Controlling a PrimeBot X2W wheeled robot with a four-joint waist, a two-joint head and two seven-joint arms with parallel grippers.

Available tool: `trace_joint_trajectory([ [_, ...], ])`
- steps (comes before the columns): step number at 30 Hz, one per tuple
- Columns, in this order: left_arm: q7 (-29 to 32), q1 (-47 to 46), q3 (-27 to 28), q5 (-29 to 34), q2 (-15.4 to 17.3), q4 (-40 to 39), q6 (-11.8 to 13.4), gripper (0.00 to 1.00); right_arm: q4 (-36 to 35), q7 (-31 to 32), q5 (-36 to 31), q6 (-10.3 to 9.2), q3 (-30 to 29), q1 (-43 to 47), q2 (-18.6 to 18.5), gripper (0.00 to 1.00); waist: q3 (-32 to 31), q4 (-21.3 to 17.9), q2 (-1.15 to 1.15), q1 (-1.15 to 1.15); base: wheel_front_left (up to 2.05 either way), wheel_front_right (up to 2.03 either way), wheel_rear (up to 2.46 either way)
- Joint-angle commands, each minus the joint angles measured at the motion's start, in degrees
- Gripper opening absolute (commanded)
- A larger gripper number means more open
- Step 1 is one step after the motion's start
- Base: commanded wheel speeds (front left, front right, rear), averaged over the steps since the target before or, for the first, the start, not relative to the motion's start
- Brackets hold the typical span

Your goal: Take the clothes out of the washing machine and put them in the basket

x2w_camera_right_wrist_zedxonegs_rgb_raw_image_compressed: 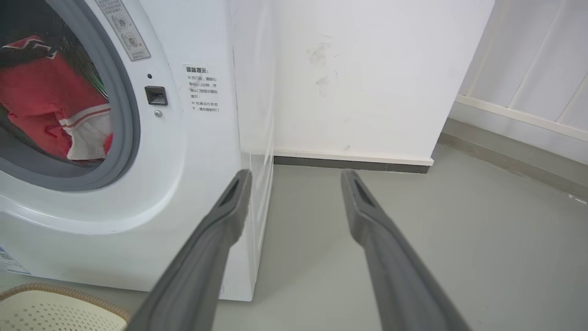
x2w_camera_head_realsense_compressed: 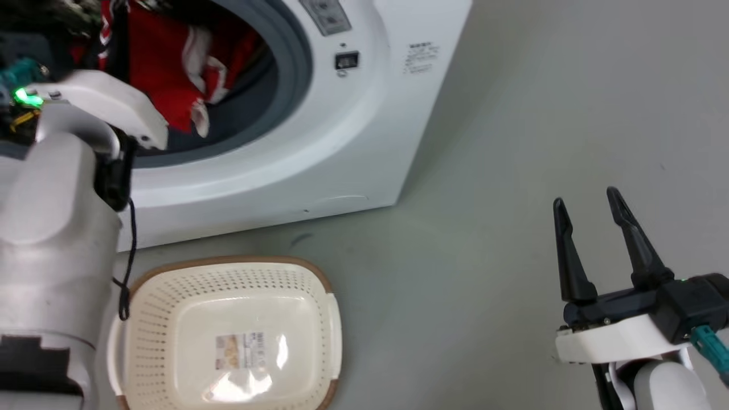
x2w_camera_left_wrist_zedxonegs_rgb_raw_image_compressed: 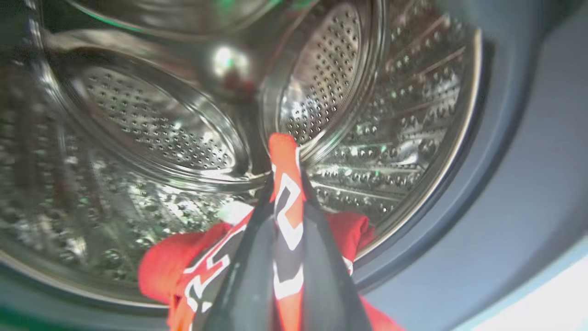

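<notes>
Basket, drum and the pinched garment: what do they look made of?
The basket looks like glossy moulded cream plastic, perforated, with a brown woven-look rim. The drum is shiny perforated metal, probably stainless steel. The garment is soft red fabric, folding and draping, possibly synthetic.

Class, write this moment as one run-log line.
left pincer: shut on red jersey, inside drum | right pincer: open, over floor | basket: empty

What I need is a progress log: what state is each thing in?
washing machine: open, clothes inside
clothes: in the drum, one fold pinched by left tool
basket: upright on floor, empty
left tool: shut on clothes
right tool: open, empty
</notes>
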Motion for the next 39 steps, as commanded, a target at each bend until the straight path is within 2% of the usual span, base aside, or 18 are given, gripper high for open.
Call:
trace_joint_trajectory([
  [1,-0.4,2.8,1.2,0.0,-0.8,-3.5,0.4,0.0,0.2,-0.1,-0.5,-0.04,0.1,0.7,0.0,1.0,-4.5,3.9,0.0,0.02,0.0,0.0,0.0],
  [11,-0.3,17.1,4.0,2.1,-5.1,-21.4,0.7,0.0,1.2,-0.1,-1.3,-0.05,-1.3,3.3,0.0,1.0,-10.5,10.0,0.0,0.02,0.0,0.0,0.0],
  [19,0.9,25.9,1.9,2.0,-4.8,-33.0,0.6,0.0,1.9,-0.1,-1.1,-0.05,-1.6,5.4,0.0,1.0,-13.6,13.4,0.0,0.02,0.0,0.0,0.0],
  [26,10.9,35.9,-1.2,-0.8,-2.8,-43.3,0.3,0.0,1.8,-0.1,-1.2,-0.04,-2.4,5.6,0.0,1.0,-13.8,16.1,0.0,0.02,0.0,0.0,0.0],
  [33,15.4,42.6,-2.9,-3.3,-2.0,-41.7,0.3,0.0,1.1,-0.1,-2.2,-0.04,-1.9,3.9,0.0,1.0,-10.9,16.6,0.0,0.02,0.0,0.0,0.0],
  [39,13.9,41.7,-4.7,-4.9,-2.8,-34.3,-0.1,0.0,0.3,-0.1,-3.5,-0.05,-1.6,1.8,0.0,1.0,-5.3,16.0,0.0,0.02,0.0,0.0,0.0],
])
